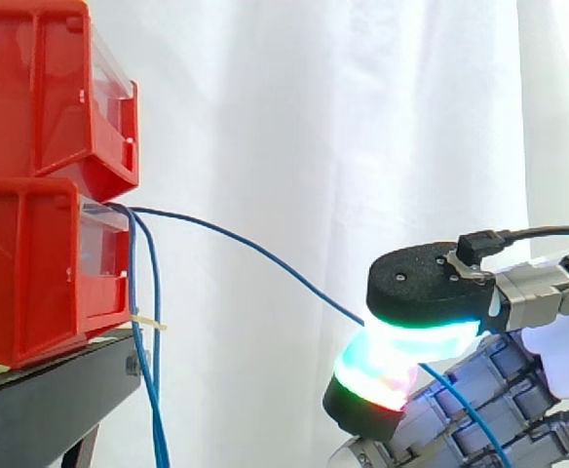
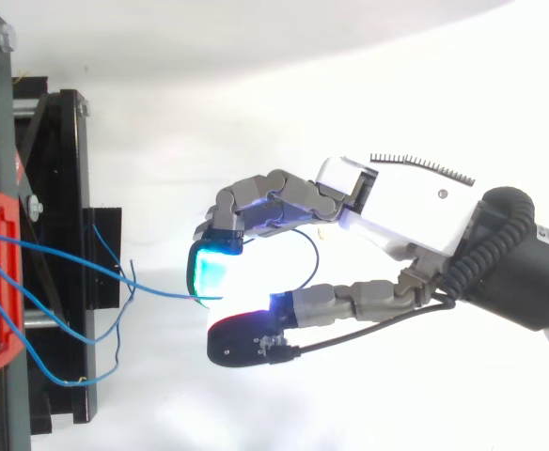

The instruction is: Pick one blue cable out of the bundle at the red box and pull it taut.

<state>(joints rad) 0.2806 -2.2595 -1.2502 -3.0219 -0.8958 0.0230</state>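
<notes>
Two red boxes are stacked at the left; the lower red box point(image 1: 31, 273) has a bundle of blue cables point(image 1: 153, 390) hanging from its front. One blue cable point(image 1: 265, 253) leaves the bundle and runs down to the right in a nearly straight line with a slight bend. My hand point(image 1: 528, 292) is shut on it, pinching it between a black-backed thumb pad and a fingertip point(image 1: 377, 375) glowing green and red. From above, that blue cable point(image 2: 96, 268) reaches from the box edge to the hand point(image 2: 397, 211), and its free end loops behind the fingers.
The boxes stand on a black stand point(image 1: 51, 400) whose frame juts out under the cables. A pale tie point(image 1: 148, 320) binds the hanging cables. The upper red box point(image 1: 41, 88) overhangs the bundle. A white curtain is behind.
</notes>
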